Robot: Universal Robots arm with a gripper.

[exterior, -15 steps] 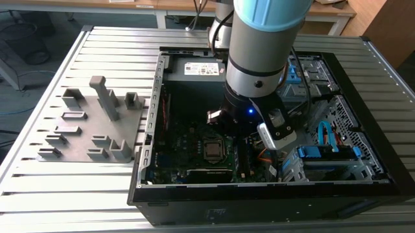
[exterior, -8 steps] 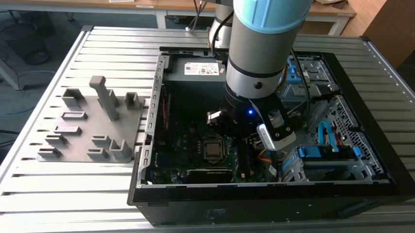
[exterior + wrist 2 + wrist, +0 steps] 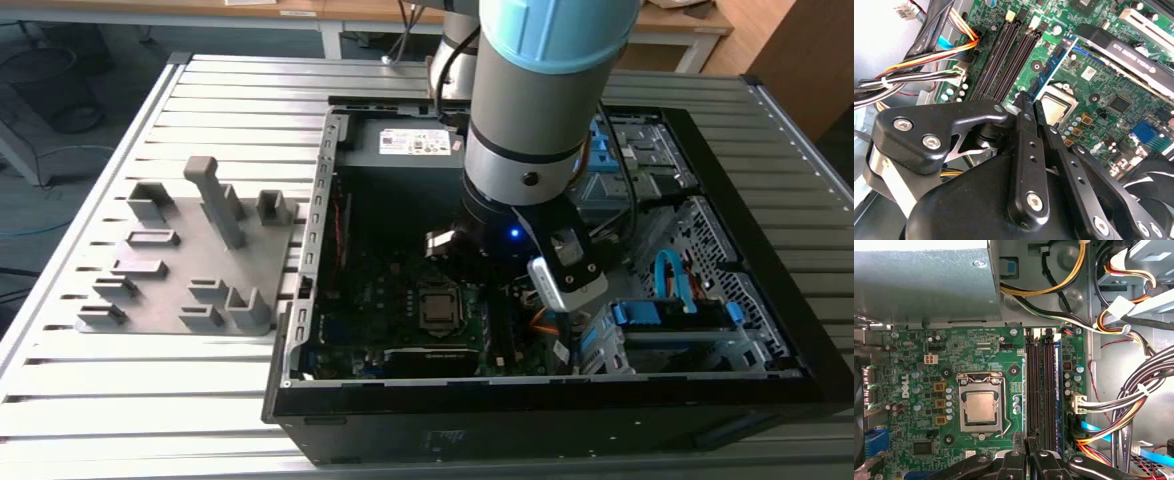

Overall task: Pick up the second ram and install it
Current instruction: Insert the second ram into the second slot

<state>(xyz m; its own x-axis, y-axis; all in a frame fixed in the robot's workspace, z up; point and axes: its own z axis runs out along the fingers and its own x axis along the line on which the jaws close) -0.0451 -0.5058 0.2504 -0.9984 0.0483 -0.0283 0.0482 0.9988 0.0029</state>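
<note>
The arm is down inside the open PC case (image 3: 747,300), gripper (image 3: 1029,102) hanging over the memory slots (image 3: 1041,390) next to the CPU socket (image 3: 980,407). Fingers look pressed together, tips nearly touching. One blue-green stick (image 3: 1058,395) sits in the slot furthest from the CPU socket. I can't tell if that's the second ram. The arm's bulk hides the slots in the exterior view.

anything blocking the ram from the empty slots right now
Nothing visible does. The tool holds the second ram edge-on just above the board, beside the dark empty slots. The cable bundle lies off to the side, and another blue stick already sits in the slot nearest the cables.
</note>
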